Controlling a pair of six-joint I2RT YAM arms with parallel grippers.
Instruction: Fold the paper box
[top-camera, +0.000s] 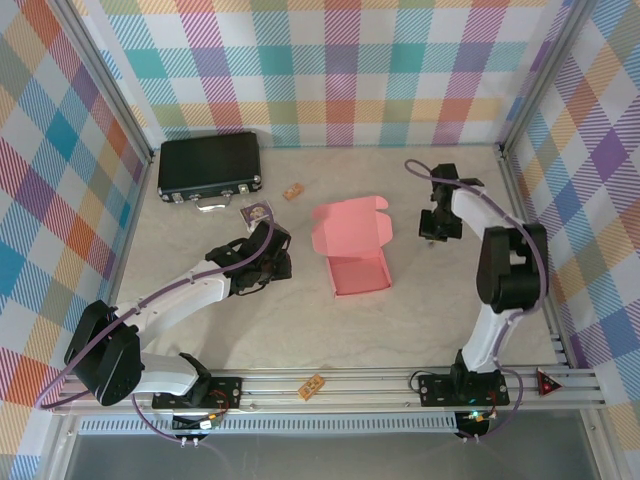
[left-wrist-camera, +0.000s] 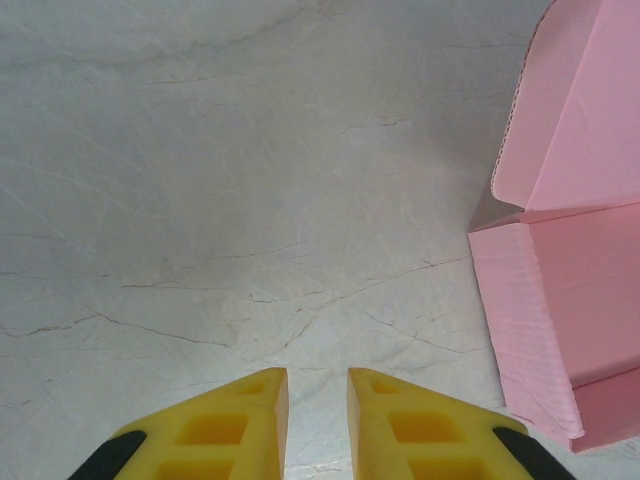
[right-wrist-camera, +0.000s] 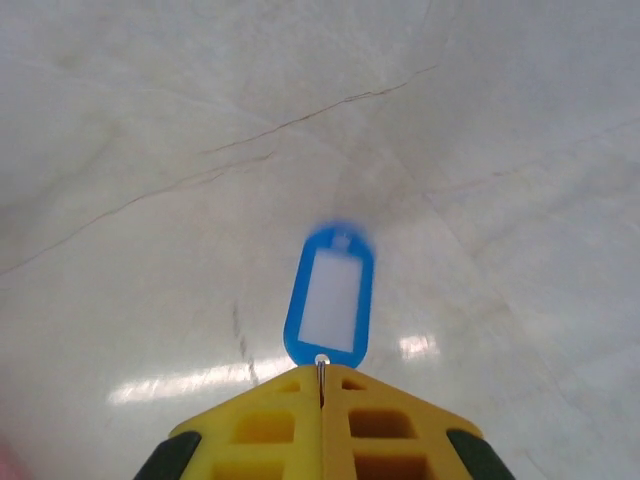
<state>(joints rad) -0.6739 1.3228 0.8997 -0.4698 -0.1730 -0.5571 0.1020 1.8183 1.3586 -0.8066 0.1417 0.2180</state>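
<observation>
The salmon-pink paper box (top-camera: 350, 250) lies mid-table, its tray part formed and its lid flap standing open toward the back. In the left wrist view the paper box (left-wrist-camera: 570, 250) is along the right edge. My left gripper (top-camera: 280, 264) hovers just left of the box, apart from it; its yellow fingers (left-wrist-camera: 317, 380) are narrowly open with bare table between them. My right gripper (top-camera: 432, 228) hovers to the right of the box. Its jaws (right-wrist-camera: 322, 375) are shut on the thin metal ring of a blue key tag (right-wrist-camera: 330, 295), which hangs out past the fingertips above the table.
A black hard case (top-camera: 210, 165) with a metal handle sits at the back left. A small picture card (top-camera: 257, 212) and a small wooden block (top-camera: 292, 190) lie near it. Another wooden piece (top-camera: 312, 386) rests on the front rail. Checked walls enclose the table.
</observation>
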